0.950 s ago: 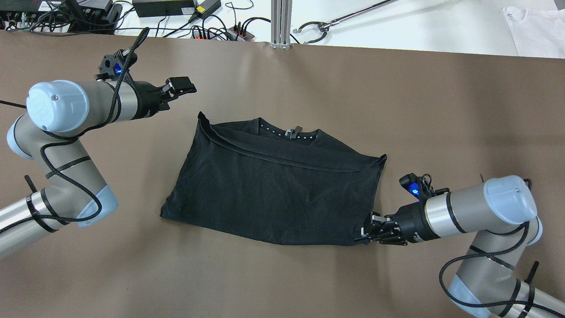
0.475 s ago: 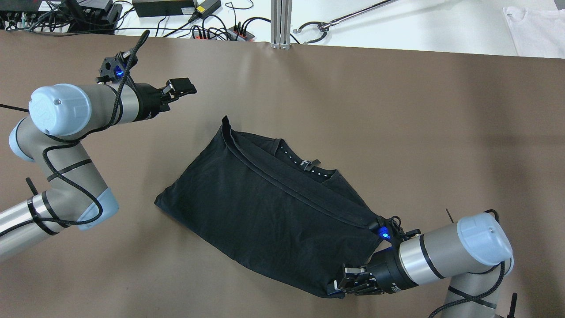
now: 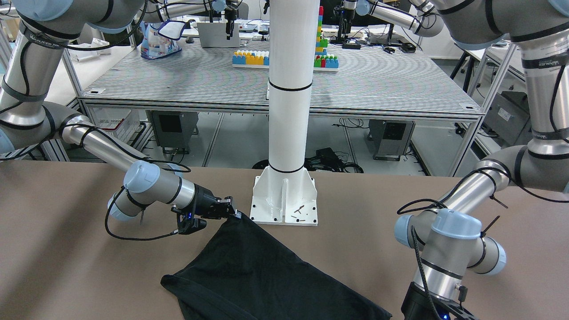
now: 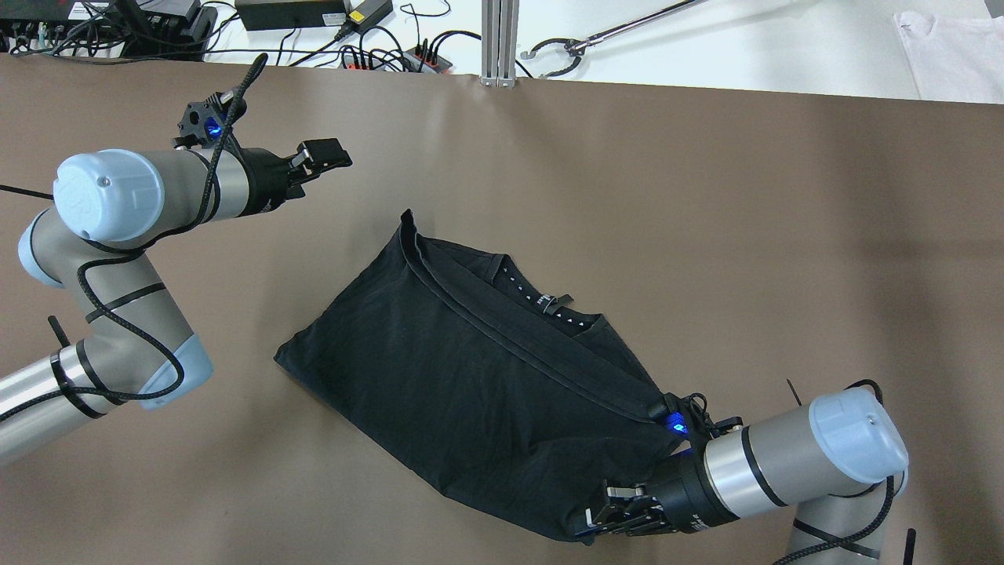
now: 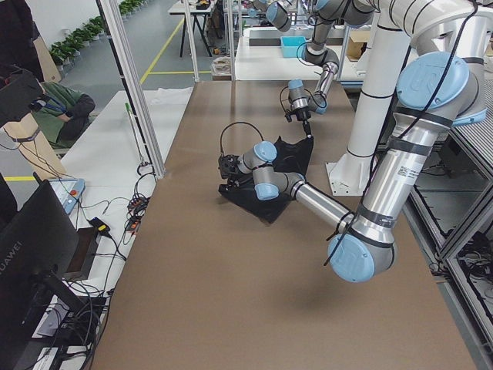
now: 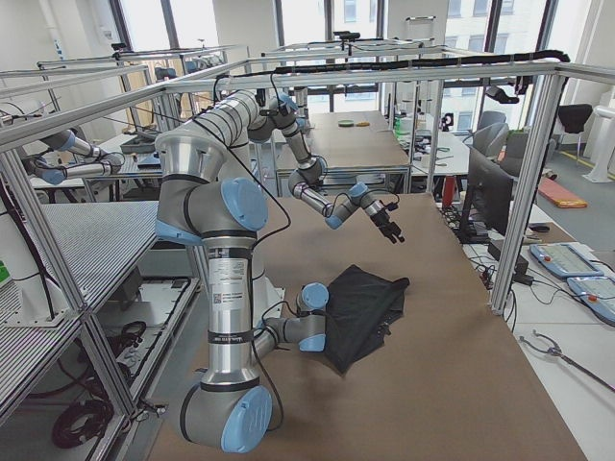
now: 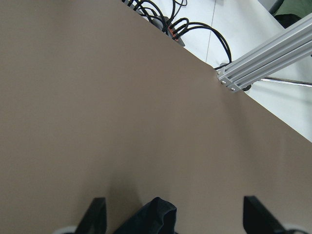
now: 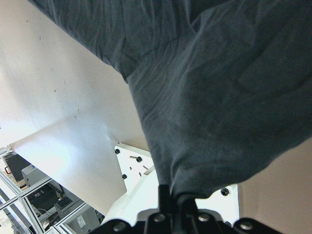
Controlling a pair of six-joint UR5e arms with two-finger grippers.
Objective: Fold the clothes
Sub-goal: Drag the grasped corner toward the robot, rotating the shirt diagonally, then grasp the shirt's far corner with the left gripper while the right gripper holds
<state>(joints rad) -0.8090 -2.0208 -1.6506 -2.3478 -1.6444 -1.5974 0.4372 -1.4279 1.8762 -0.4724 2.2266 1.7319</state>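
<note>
The clothes are one black folded garment (image 4: 486, 384) lying askew on the brown table, collar side up. My right gripper (image 4: 608, 518) is shut on its near right corner, close to the table's near edge. In the front-facing view that gripper (image 3: 229, 212) pinches the corner beside the white pillar's base (image 3: 284, 200). The right wrist view shows the cloth (image 8: 209, 87) hanging from the shut jaws. My left gripper (image 4: 325, 155) is open and empty, above the table beyond the cloth's far left corner. Its fingers (image 7: 96, 214) stand wide apart, with a cloth tip (image 7: 151, 219) below.
Cables and power strips (image 4: 376, 47) lie on the white bench beyond the table's far edge, beside an aluminium post (image 4: 499, 43). A white garment (image 4: 953, 55) lies at the far right. Bare brown table (image 4: 745, 235) spreads right of the cloth.
My right gripper has dragged the cloth's near right corner toward the robot, swinging the cloth askew; little movement in the last half second. The left arm has hardly moved.
</note>
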